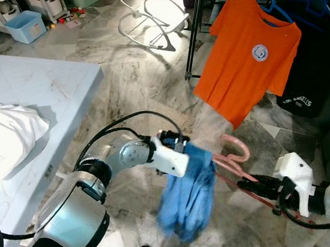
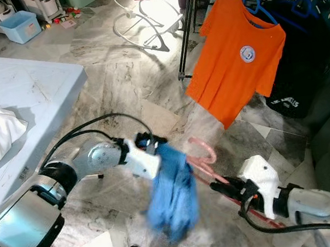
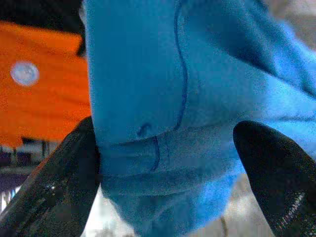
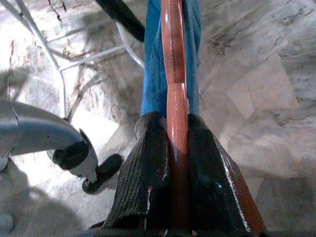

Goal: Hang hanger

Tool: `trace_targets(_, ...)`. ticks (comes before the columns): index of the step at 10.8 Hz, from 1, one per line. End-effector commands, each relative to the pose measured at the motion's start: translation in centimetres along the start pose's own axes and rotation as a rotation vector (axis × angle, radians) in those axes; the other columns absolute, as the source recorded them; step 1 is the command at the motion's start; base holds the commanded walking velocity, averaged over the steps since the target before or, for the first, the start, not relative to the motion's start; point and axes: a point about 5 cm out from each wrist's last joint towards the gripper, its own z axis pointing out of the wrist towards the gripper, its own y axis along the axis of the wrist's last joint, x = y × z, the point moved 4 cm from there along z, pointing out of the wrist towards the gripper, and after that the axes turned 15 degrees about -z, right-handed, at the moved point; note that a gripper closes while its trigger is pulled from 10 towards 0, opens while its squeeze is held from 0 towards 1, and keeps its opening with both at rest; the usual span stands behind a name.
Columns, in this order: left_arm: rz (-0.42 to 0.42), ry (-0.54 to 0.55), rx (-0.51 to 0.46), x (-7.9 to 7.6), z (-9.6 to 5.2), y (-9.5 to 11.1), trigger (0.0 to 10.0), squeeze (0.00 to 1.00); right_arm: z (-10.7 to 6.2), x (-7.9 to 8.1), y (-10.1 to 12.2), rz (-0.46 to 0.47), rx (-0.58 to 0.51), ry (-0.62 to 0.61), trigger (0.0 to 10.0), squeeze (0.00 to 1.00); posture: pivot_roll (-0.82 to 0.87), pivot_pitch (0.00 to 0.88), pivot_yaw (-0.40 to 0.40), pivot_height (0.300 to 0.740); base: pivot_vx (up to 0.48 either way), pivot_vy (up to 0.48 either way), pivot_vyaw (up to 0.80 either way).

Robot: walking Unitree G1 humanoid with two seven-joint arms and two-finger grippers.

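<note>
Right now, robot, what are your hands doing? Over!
Right gripper clamped on pink hanger. Left gripper around blue garment. Rack ahead holds orange shirt.

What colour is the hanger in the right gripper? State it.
Pink to salmon-red; the hanger shows best in the right wrist view, clamped in the right gripper.

Orange T-shirt (image 1: 247, 62) (on rack) — white table (image 1: 43, 83), blue bin (image 1: 26, 26)

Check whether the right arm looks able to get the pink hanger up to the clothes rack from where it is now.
Probably not yet. The right gripper clamps the pink hanger low over the floor, the clothes rack stands farther ahead and higher, and the left gripper is open around the blue garment on it.
</note>
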Motion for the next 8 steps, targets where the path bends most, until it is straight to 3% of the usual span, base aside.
trace_targets(1, 0.013, -0.005, 0.059, -0.1, -0.3, -1.0, 10.0, 0.00, -0.1, -0.1, 0.8, -0.031, -0.008, 0.022, 10.0, 0.00, 0.06, 0.157, -0.067, 0.740, 0.000, 0.000, 0.00)
trace_targets(4, 0.006, 0.060, 0.105, 2.1, -0.3, -0.8, 10.0, 0.00, 0.2, 0.3, 1.1, -0.043, -0.001, 0.055, 10.0, 0.00, 0.06, 0.158, -0.063, 0.740, 0.000, 0.000, 0.00)
trace_targets(6, 0.022, 0.023, 0.063, 1.9, 0.5, 0.6, 10.0, 0.00, 0.4, 0.2, 1.1, -0.040, -0.003, 0.047, 10.0, 0.00, 0.05, 0.155, -0.057, 0.740, 0.000, 0.000, 0.00)
trace_targets(7, 0.023, -0.013, 0.054, 1.4, 0.7, 0.9, 2.6, 0.00, 0.6, 0.2, 1.0, -0.041, -0.001, 0.046, 10.0, 0.00, 0.05, 0.155, -0.057, 0.740, 0.000, 0.000, 0.00)
trace_targets(8, 0.043, -0.058, 0.061, 0.8, 0.7, 0.8, 0.0, 0.00, 0.7, 0.2, 1.1, -0.042, -0.002, 0.044, 10.0, 0.00, 0.05, 0.155, -0.057, 0.740, 0.000, 0.000, 0.00)
